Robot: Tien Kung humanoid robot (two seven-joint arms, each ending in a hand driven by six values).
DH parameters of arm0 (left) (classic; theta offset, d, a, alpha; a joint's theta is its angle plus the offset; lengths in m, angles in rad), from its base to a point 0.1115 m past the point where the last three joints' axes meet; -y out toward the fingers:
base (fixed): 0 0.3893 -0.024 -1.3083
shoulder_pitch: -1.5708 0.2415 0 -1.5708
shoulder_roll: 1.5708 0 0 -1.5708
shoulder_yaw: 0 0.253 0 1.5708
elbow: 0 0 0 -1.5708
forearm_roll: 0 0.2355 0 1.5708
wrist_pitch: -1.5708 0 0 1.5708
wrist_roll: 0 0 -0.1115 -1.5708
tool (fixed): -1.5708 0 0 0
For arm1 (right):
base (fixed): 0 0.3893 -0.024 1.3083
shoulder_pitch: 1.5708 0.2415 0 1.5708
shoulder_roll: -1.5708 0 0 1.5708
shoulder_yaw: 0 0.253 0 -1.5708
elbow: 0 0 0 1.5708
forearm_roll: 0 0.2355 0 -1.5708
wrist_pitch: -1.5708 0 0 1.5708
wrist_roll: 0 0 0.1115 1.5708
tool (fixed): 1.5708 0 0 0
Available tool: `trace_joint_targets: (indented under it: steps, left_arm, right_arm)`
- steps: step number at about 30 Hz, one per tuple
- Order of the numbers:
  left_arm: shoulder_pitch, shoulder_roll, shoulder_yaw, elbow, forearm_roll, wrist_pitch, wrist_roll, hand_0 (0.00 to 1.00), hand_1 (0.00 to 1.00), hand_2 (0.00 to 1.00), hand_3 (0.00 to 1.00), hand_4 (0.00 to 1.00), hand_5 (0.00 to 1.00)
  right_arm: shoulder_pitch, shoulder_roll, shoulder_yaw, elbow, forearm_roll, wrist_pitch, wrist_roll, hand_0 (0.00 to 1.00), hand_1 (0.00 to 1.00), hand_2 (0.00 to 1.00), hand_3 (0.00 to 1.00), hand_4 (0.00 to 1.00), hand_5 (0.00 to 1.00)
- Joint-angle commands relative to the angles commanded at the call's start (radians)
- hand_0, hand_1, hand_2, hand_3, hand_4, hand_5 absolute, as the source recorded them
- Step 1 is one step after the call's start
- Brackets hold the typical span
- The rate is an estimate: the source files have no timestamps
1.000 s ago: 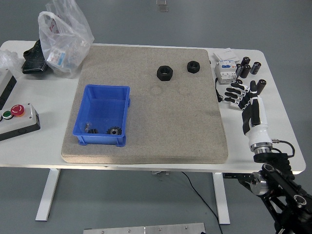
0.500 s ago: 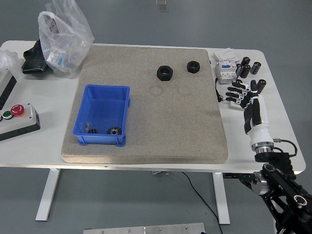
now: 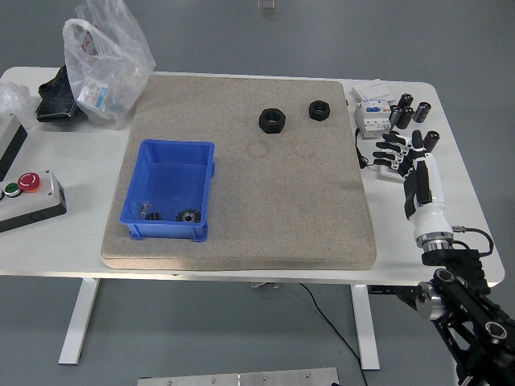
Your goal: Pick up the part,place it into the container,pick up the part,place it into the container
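Two black hex nuts lie on the tan mat: a larger one and a smaller one to its right, near the far edge. A blue bin stands on the mat's left half with small black gear parts in its near end. My right hand is over the white table right of the mat, fingers spread and empty, well right of and nearer than the nuts. My left arm is out of view.
A white electrical module and several black cylinders stand just beyond my right hand. A plastic bag and a black object sit at the far left. A button box lies at the left edge.
My right hand is almost exactly where it was. Nothing else has clearly moved.
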Motion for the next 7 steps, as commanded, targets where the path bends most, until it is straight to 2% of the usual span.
trace_joint_targets:
  steps: [7]
  left_arm:
    - [0.001, -0.001, -0.004, 0.000, 0.005, 0.000, 0.001, 0.654, 0.584, 0.592, 0.684, 0.654, 0.235]
  right_arm:
    - [0.001, -0.003, 0.011, 0.012, -0.037, -0.004, -0.011, 0.513, 0.527, 0.599, 0.615, 0.940, 0.987]
